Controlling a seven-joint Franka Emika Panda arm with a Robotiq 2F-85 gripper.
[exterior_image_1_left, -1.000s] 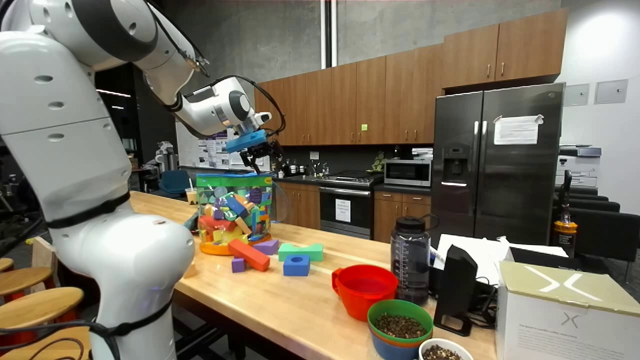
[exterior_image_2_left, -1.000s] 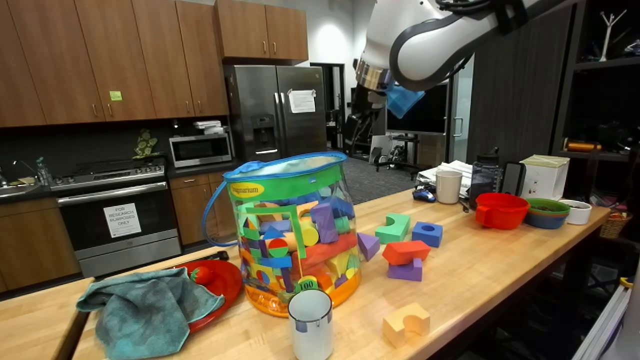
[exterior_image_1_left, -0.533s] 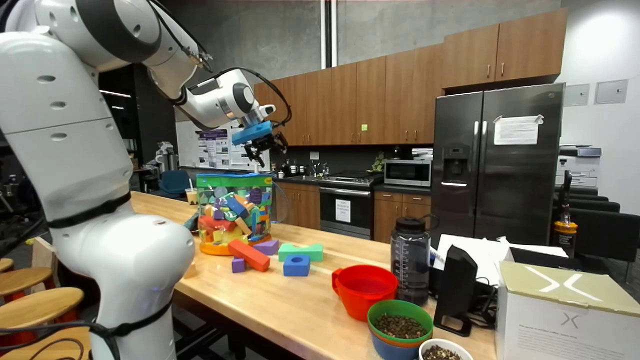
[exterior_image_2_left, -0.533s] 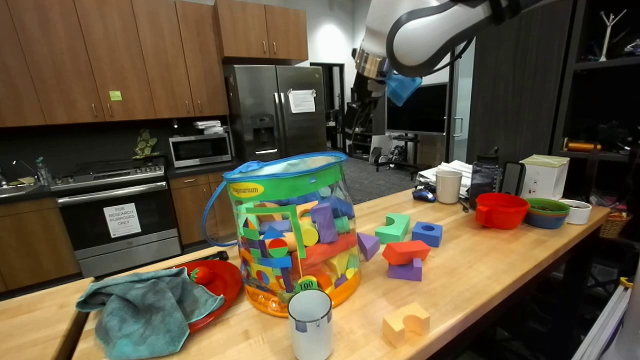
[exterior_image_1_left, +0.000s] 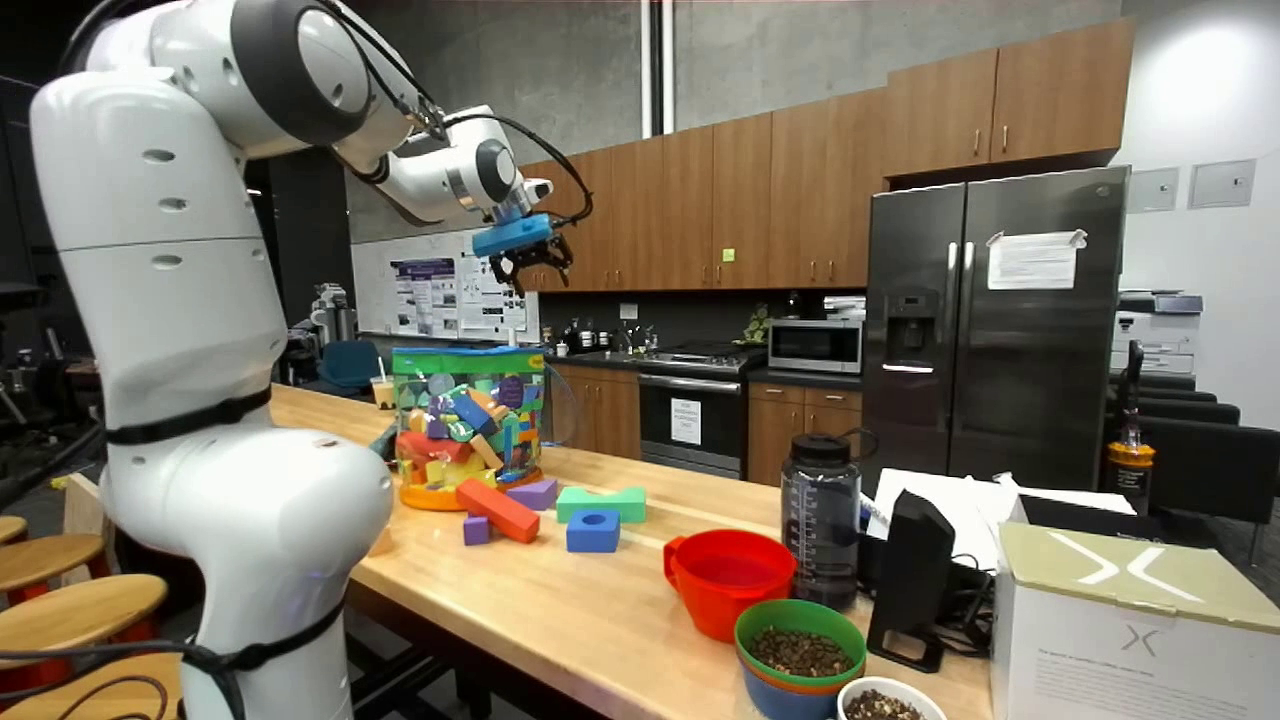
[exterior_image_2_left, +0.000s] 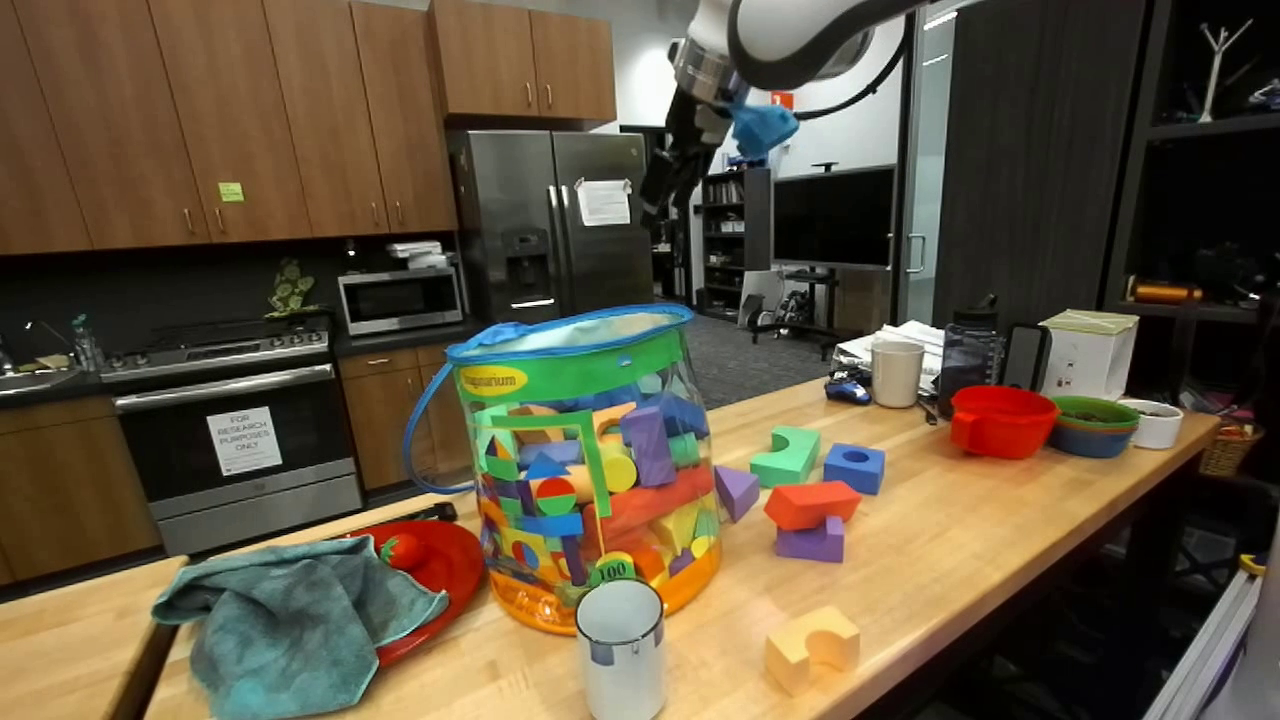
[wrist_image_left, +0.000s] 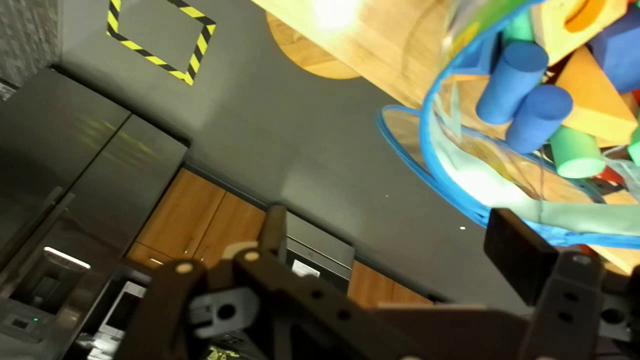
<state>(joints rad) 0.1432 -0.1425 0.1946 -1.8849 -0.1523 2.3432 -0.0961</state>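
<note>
My gripper (exterior_image_1_left: 543, 284) hangs in the air above the clear block bag (exterior_image_1_left: 468, 364), apart from it. In an exterior view the dark fingers of the gripper (exterior_image_2_left: 664, 208) point down and to the left, well over the bag's rim (exterior_image_2_left: 570, 337). In the wrist view the gripper (wrist_image_left: 397, 242) stands wide open with nothing between its fingertips. There the bag's blue rim (wrist_image_left: 427, 135) curves round its open top, and blue cylinders (wrist_image_left: 512, 82), an orange block (wrist_image_left: 592, 100) and a green cylinder (wrist_image_left: 575, 152) show inside.
Loose on the table beside the bag are a red block (exterior_image_2_left: 812, 505), purple block (exterior_image_2_left: 812, 540), green arch (exterior_image_2_left: 787, 455), blue block (exterior_image_2_left: 855, 468) and tan arch (exterior_image_2_left: 812, 648). A white cup (exterior_image_2_left: 622, 650), teal cloth (exterior_image_2_left: 290, 620), red cup (exterior_image_1_left: 730, 575) and bottle (exterior_image_1_left: 820, 520) also stand or lie there.
The gripper has risen away from the bag; it has moved slightly left in one exterior view. Its jaws look empty throughout. The bag and loose blocks have not moved.
</note>
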